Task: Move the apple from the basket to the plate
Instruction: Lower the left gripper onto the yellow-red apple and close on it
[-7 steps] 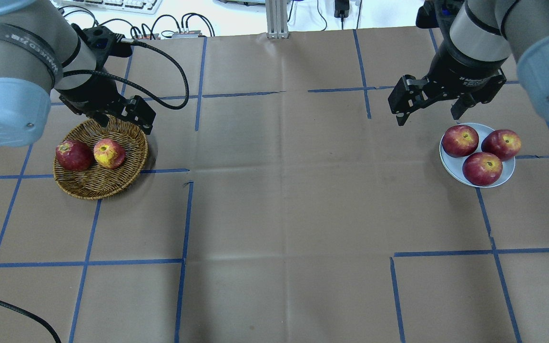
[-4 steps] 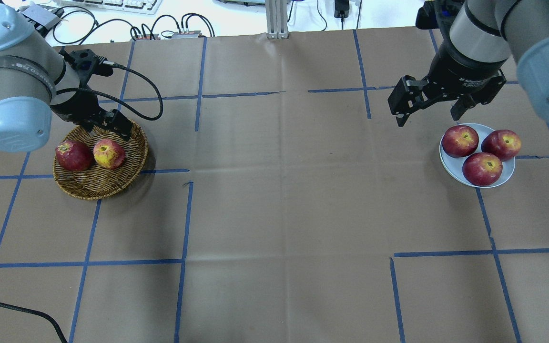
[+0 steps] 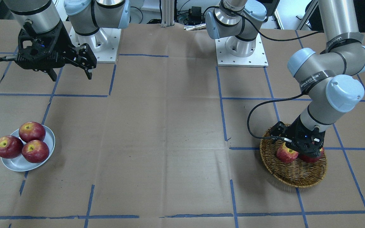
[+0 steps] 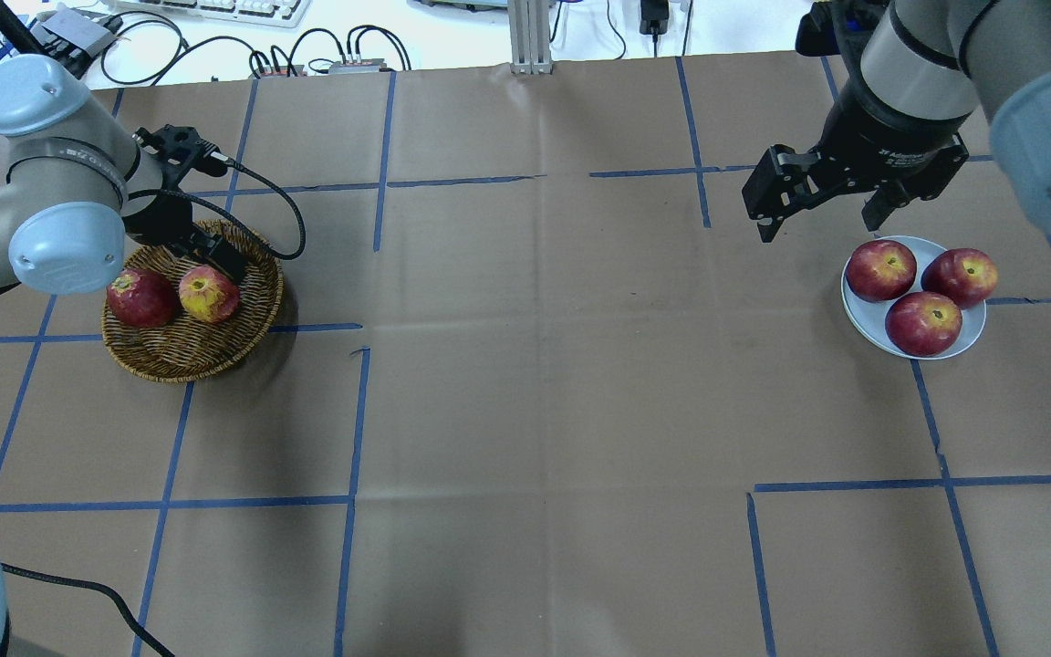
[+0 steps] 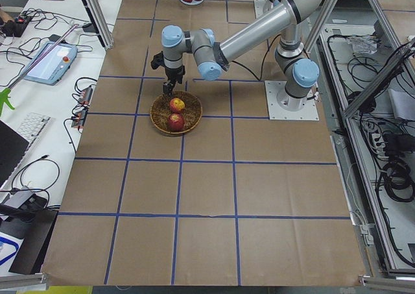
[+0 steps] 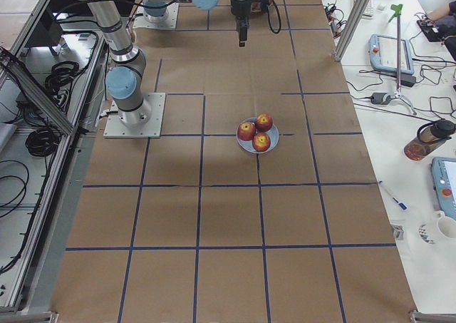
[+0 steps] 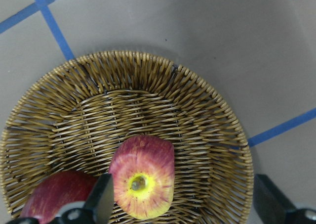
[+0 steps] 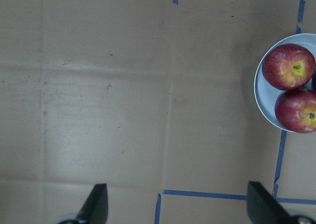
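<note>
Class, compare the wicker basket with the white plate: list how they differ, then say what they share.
The basket is woven brown wicker; the plate is smooth and white. The basket holds two apples; the plate holds three. The open left gripper is low over the basket; the open right gripper hangs high, clear of the plate. Both are round, shallow and sit on the table.

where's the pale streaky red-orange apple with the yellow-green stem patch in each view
Front-facing: apple lower right.
Overhead: apple left.
Exterior left: apple upper centre.
Exterior right: absent.
Left wrist: apple bottom centre.
Right wrist: absent.
Landmark: round woven wicker basket under it.
</note>
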You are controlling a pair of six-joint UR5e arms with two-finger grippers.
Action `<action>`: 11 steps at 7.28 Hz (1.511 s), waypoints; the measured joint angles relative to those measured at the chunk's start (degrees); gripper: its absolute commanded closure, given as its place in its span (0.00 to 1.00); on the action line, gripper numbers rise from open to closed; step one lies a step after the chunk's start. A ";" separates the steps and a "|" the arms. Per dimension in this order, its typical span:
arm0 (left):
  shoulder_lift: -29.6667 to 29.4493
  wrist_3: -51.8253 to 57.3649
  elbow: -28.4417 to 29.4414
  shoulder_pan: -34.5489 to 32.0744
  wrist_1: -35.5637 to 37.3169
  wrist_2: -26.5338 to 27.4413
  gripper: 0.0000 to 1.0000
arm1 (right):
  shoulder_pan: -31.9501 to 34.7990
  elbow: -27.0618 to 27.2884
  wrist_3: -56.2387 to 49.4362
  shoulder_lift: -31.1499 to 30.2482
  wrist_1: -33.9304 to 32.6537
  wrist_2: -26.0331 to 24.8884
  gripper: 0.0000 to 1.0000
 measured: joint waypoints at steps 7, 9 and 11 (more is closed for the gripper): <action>-7.22 3.53 -0.71 2.67 3.21 2.07 0.20 | 0.00 0.00 0.00 0.02 0.00 -0.06 0.00; -8.13 3.35 -0.44 2.69 3.66 1.88 0.52 | 0.00 0.00 0.00 0.00 0.00 -0.04 0.00; -7.60 2.69 0.33 2.54 3.79 1.97 0.54 | 0.00 0.00 0.00 -0.01 0.00 0.02 0.00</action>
